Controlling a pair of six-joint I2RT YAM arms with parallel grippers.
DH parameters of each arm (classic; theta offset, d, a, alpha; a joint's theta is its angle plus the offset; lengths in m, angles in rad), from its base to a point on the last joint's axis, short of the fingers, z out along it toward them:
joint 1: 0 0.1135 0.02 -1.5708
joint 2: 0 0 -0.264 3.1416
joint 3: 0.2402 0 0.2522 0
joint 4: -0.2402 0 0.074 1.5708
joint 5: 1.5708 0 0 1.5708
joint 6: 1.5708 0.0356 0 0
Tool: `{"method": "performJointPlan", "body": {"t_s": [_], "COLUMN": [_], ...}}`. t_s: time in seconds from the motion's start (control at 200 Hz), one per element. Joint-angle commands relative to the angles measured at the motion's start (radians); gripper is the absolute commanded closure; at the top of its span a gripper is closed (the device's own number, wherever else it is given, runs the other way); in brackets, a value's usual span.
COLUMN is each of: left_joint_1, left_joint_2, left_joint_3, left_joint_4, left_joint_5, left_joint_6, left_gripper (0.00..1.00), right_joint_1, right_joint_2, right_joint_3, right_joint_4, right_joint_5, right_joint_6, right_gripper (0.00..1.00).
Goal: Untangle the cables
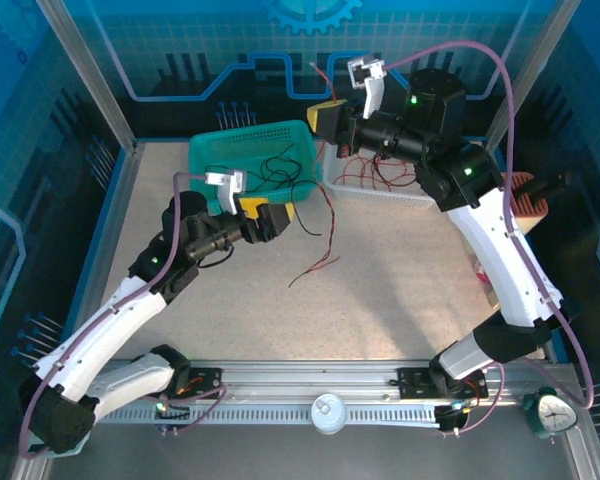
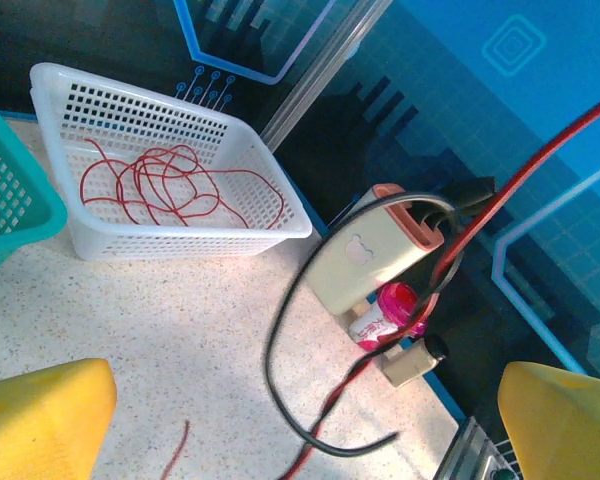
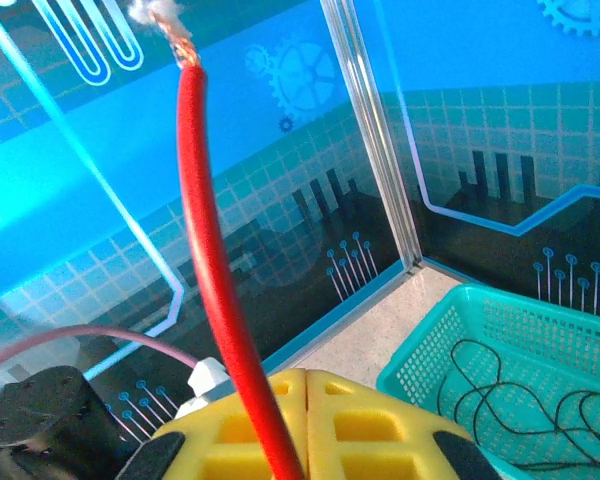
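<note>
Right gripper point(image 3: 306, 392) clenches a red cable point(image 3: 212, 260) with a frayed bare tip, high over the far edge of the table point(image 1: 400, 290); left gripper point(image 1: 280, 215) gapes wide near the middle. By the far edge, the teal basket point(image 1: 205, 165) holds thin curly black cables point(image 1: 280, 165), the white basket point(image 2: 160, 240) holds looped red cables point(image 2: 170, 185), and loose red and black strands point(image 1: 332, 240) trail toward the centre.

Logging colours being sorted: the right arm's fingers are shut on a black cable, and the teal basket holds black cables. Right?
No. The cable in the right arm's fingers is red, not black; the right wrist view shows it. The teal basket does hold black cables.
</note>
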Motion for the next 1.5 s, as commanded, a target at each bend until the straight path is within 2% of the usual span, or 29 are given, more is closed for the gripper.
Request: {"method": "performJointPlan", "body": {"t_s": [0.0,0.275,0.53,0.625,0.785,0.85,0.925,1.0,1.07,1.16,1.34,1.495], "left_joint_1": [0.05,0.152,0.153,0.151,0.125,0.1,0.078,0.073,0.073,0.081,0.082,0.082], "left_joint_2": [0.006,0.065,0.102,0.123,0.161,0.161,0.145,0.118,0.093,0.092,0.145,0.215], "left_joint_3": [0.051,0.063,0.089,0.103,0.075,0.08,0.118,0.143,0.134,0.122,0.126,0.178], "left_joint_4": [0.003,0.086,0.154,0.218,0.379,0.383,0.271,0.153,0.091,0.057,0.113,0.129], "left_joint_5": [0.113,0.344,0.41,0.414,0.338,0.315,0.293,0.275,0.248,0.24,0.309,0.378], "left_joint_6": [0.066,0.08,0.07,-0.026,-0.352,-0.399,-0.334,-0.187,-0.031,0.096,0.184,0.199], "left_gripper": [0.01,0.01,0.01,0.01,0.01,0.01,0.01,0.01,0.01,0.01,0.01,0.01], "right_joint_1": [-0.012,-0.057,-0.064,-0.064,-0.064,-0.064,-0.064,-0.064,-0.065,-0.064,-0.064,-0.065], "right_joint_2": [0.028,0.057,0.046,0.029,0.02,0.022,0.02,0.013,0.001,-0.017,-0.041,-0.056], "right_joint_3": [0.089,0.146,0.132,0.093,0.054,0.043,0.034,0.021,0.006,-0.018,-0.046,-0.066], "right_joint_4": [-0.084,-0.108,-0.098,-0.066,-0.042,-0.038,-0.038,-0.031,-0.02,-0.001,0.02,0.039], "right_joint_5": [-0.028,-0.108,-0.138,-0.136,-0.132,-0.13,-0.132,-0.134,-0.139,-0.144,-0.161,-0.161], "right_joint_6": [-0.011,0.045,0.056,0.068,0.072,0.069,0.067,0.067,0.072,0.082,0.105,0.114], "right_gripper": [1.0,1.0,1.0,1.0,1.0,1.0,1.0,1.0,1.0,1.0,1.0,1.0]}}
